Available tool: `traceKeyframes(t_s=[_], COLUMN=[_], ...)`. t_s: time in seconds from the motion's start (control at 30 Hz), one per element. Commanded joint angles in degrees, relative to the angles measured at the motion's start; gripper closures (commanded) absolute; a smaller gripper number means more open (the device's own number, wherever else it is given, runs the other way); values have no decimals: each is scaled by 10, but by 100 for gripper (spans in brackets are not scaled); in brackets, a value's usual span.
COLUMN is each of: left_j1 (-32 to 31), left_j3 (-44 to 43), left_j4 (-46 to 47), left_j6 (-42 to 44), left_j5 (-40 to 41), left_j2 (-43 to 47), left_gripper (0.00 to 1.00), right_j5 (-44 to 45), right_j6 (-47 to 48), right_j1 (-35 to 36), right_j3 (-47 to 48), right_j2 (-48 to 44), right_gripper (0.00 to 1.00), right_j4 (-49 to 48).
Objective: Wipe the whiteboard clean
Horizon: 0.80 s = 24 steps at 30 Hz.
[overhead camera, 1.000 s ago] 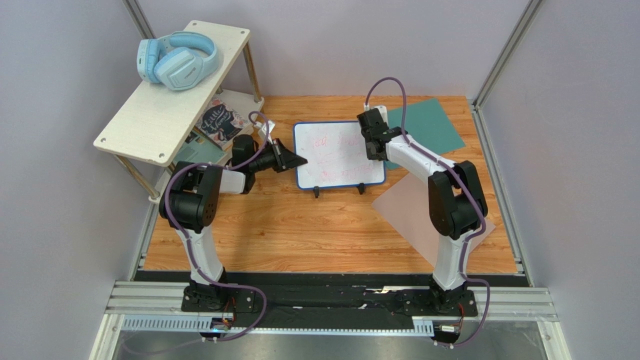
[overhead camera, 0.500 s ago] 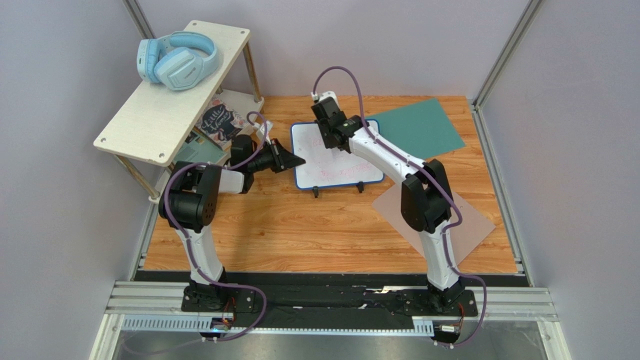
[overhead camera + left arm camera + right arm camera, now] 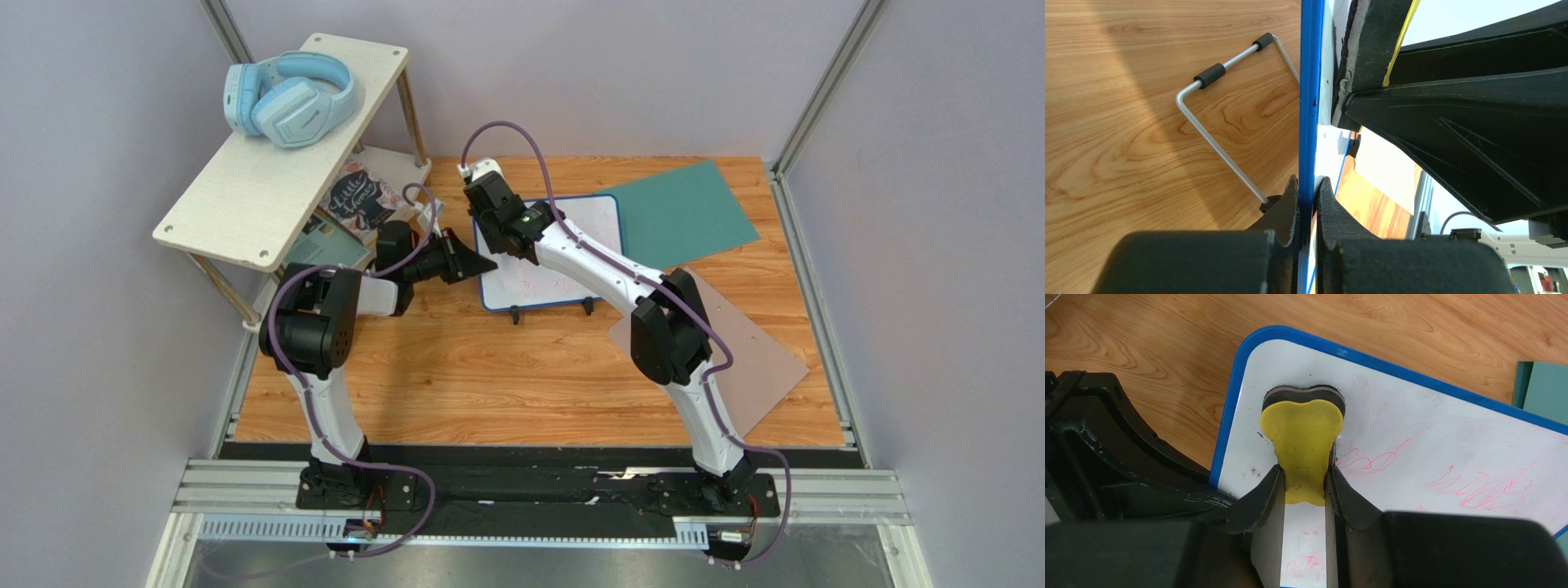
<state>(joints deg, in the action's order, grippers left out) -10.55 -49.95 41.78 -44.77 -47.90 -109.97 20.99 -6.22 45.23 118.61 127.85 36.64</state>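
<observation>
The whiteboard (image 3: 577, 263) with a blue frame and faint pink scribbles stands tilted on the wooden table. My left gripper (image 3: 488, 262) is shut on its left edge; in the left wrist view the blue frame (image 3: 1311, 92) sits clamped between the pads (image 3: 1290, 208). My right gripper (image 3: 509, 239) is shut on a yellow eraser (image 3: 1303, 441) with a dark felt base, pressed on the board's top-left corner (image 3: 1254, 373). Pink scribbles (image 3: 1475, 490) show to the eraser's right. The left gripper's body (image 3: 1118, 459) is beside the board's edge.
A teal sheet (image 3: 681, 208) and a grey-brown sheet (image 3: 754, 355) lie to the right of the board. A white shelf (image 3: 270, 159) with blue headphones (image 3: 288, 98) stands at the back left, books (image 3: 356, 202) under it. The board's wire foot (image 3: 1223, 116) rests on the wood.
My right gripper has swept the eraser from the board's right edge across to its left top corner. The left gripper has stayed clamped on the board's edge.
</observation>
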Motion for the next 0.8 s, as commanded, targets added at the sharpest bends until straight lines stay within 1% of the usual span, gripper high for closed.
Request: traceKeyframes(t_s=[0.0,0.03,0.13,0.23,0.3,0.4,0.5,0.6,0.77], left_j1=[-6,-6,-6,-6,-6,-6,-6,-6,-7], left_j3=[7,7,7,8,7,6,6,6,6], left_j4=[-28,-28,-28,-28,-28,-28,-28,-28,-28], left_j6=[51,51,52,52,52,53,52,53,53], left_j5=[31,32,32,33,33,32,32,31,29], left_j2=[-6,-7,-7,-6,-7,-8,-9,-8,-7], left_gripper=[100,100,100,100,100,100,100,100,100], right_j5=[39,53,58,40,25,-5,-24,-49,-67], right_j6=[-20,-23,-34,-48,-45,-33,-19,-13,4], right_j1=[-21,-27,-61,-108,-117,-110,-84,-56,-8], right_j3=[-7,-14,-50,-86,-107,-95,-73,-31,38], right_j2=[35,32,16,-8,-23,-29,-17,-1,43], right_gripper=[100,100,100,100,100,100,100,100,100], right_j4=[-12,-12,-11,-18,-33,-30,-25,-15,-2])
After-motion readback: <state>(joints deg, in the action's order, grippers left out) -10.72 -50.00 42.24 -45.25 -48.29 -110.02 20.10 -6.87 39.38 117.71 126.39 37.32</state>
